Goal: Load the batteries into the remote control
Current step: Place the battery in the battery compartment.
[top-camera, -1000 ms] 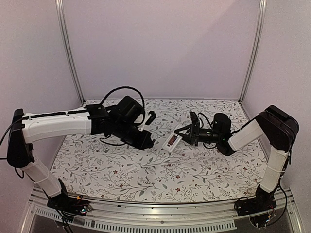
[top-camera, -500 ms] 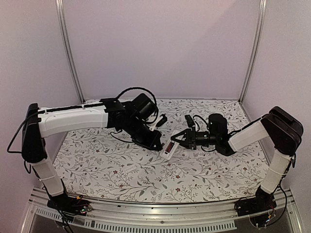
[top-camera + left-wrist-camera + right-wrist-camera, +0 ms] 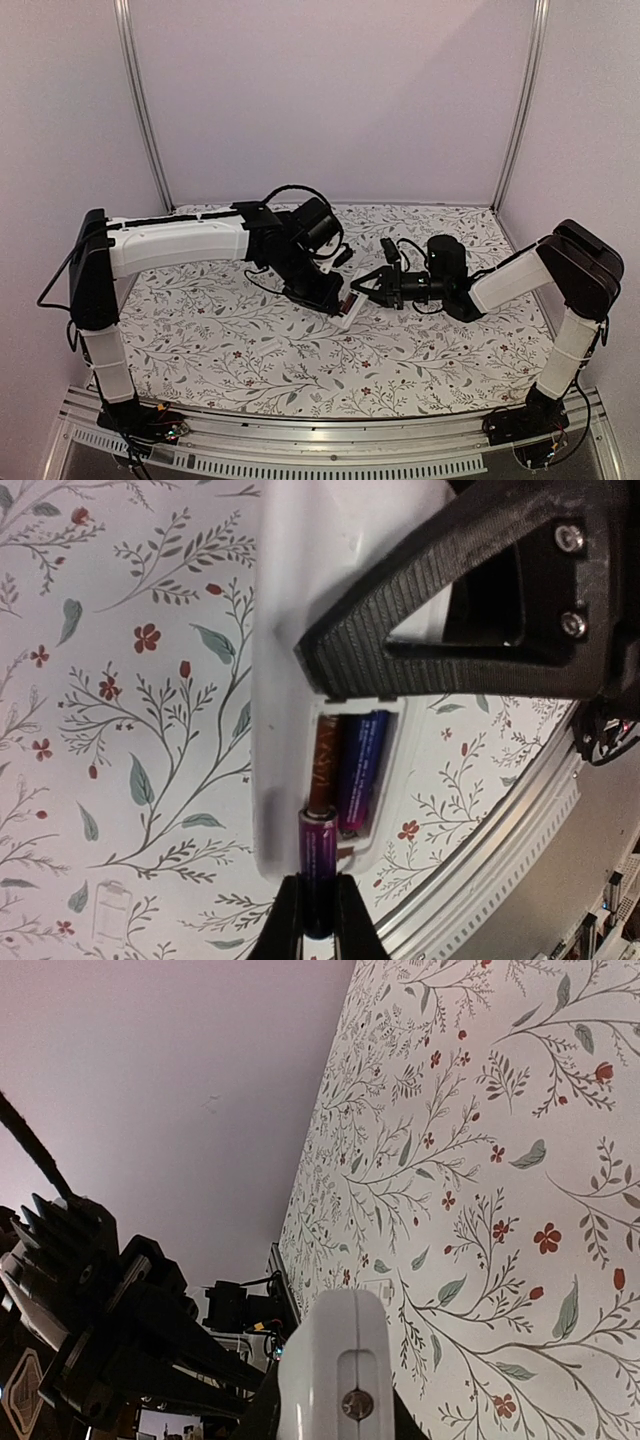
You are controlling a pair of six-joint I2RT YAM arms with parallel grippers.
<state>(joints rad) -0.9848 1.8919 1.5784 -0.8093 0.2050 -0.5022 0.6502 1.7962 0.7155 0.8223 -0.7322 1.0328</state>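
Note:
My right gripper (image 3: 366, 290) is shut on one end of the white remote control (image 3: 348, 309), held tilted well above the table; the remote's end shows at the bottom of the right wrist view (image 3: 338, 1365). In the left wrist view the remote (image 3: 300, 630) shows its open recess with one dark blue battery (image 3: 360, 770) lying in it. My left gripper (image 3: 318, 925) is shut on a second, purple battery (image 3: 320, 865), whose tip meets the brownish free slot (image 3: 325, 760) beside the first. From above, the left gripper (image 3: 338, 300) is right at the remote.
The small flat white cover piece (image 3: 270, 347) lies on the floral table (image 3: 200, 340) nearer the front; it also shows in the right wrist view (image 3: 377, 1289). The right gripper's black finger (image 3: 470, 600) crosses over the remote. The table's metal front rail (image 3: 500, 850) is close.
My left arm has swung right and brought its battery up to the remote. The right gripper has shifted the remote a little left and lower toward it.

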